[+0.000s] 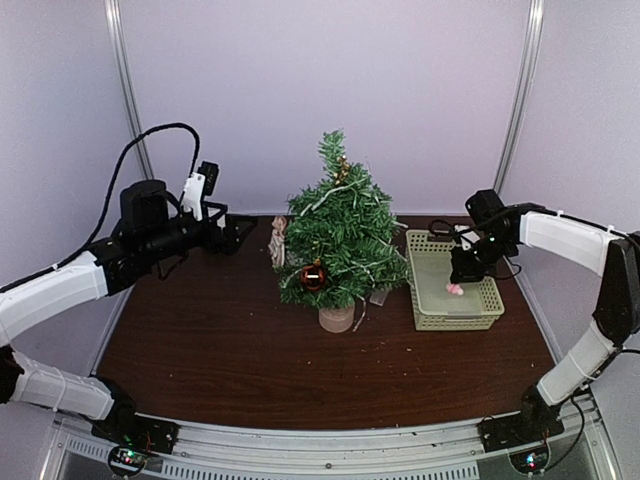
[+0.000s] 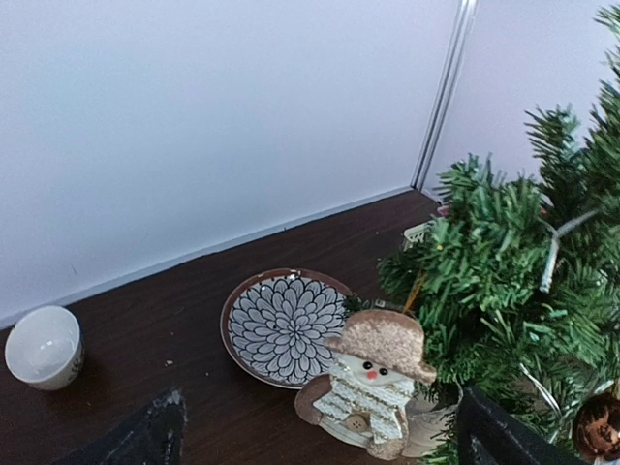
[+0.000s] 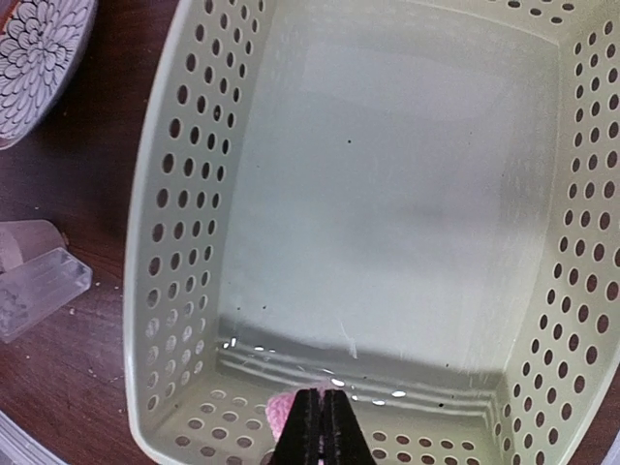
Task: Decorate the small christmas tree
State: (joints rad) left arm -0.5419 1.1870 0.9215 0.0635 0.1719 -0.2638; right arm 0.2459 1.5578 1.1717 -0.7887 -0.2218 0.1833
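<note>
- Centre of the overhead view: small christmas tree point(image 1: 340, 235), upright on its pale base on the dark table point(image 1: 200, 370); red bauble point(image 1: 314, 276) low on its left side.
- Just right of the tree: pale green perforated basket point(image 1: 480, 318).
- Down inside the basket: right gripper point(image 1: 456, 284), fingers clenched flat together with hardly any gap; small pink piece point(image 3: 279, 411) touching the tips on their left in the wrist view; pinched or merely touched, impossible to tell.
- Upper left of the overhead view: left gripper point(image 1: 232, 233), spread wide, grasping nothing.
- Left wrist view: patterned plate point(image 2: 281, 325) at centre, snowman figure point(image 2: 373, 383) below it against the tree, white cup point(image 2: 44, 346) at far left.
</note>
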